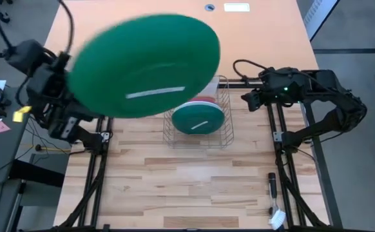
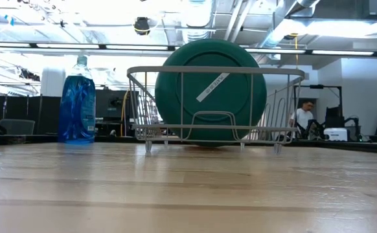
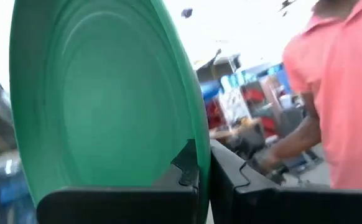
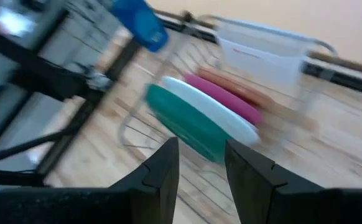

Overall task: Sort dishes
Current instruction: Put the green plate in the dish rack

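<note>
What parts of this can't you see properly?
- High view: the lifted green plate hides the left gripper and the back of the rack.
- Low view: the racked green plate hides the plates behind it.
- Right wrist view: the right gripper is empty; the racked plates are blurred.
- Left wrist view: a person, cut off.

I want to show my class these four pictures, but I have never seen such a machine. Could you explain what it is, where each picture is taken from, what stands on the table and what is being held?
It is a robot with two dark arms at a wooden table. One picture looks straight down, one looks level across the tabletop, and two come from cameras on the arms' wrists. On the table stands a wire dish rack with plates on edge: a green plate in front, then white, pink and orange ones behind. A blue bottle stands to the left of the rack. The left gripper is shut on the rim of another green plate, held high above the table. The right gripper is open, holding nothing, beside the rack.
</note>
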### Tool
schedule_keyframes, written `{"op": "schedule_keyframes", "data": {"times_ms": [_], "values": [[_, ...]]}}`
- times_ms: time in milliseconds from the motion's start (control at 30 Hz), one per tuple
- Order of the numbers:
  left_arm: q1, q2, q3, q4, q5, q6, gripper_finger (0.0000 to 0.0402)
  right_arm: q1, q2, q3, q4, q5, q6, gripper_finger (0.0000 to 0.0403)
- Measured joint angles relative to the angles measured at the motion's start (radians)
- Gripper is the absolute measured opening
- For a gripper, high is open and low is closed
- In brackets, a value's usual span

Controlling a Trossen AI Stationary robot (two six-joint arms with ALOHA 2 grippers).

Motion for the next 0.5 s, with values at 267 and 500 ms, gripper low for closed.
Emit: {"op": "schedule_keyframes", "data": {"times_ms": [267,500], "values": [[0.001,-0.003,0.000,0.214,0.009,0.057,0.0000,0.073,-0.004,0.000,0.368,-0.001,-0.208,0.0131],[0.001,0.000,0.000,0.241,0.009,-0.024,0.0000,0.127,0.000,0.000,0.791,-0.004,-0.486,0.0131]]}}
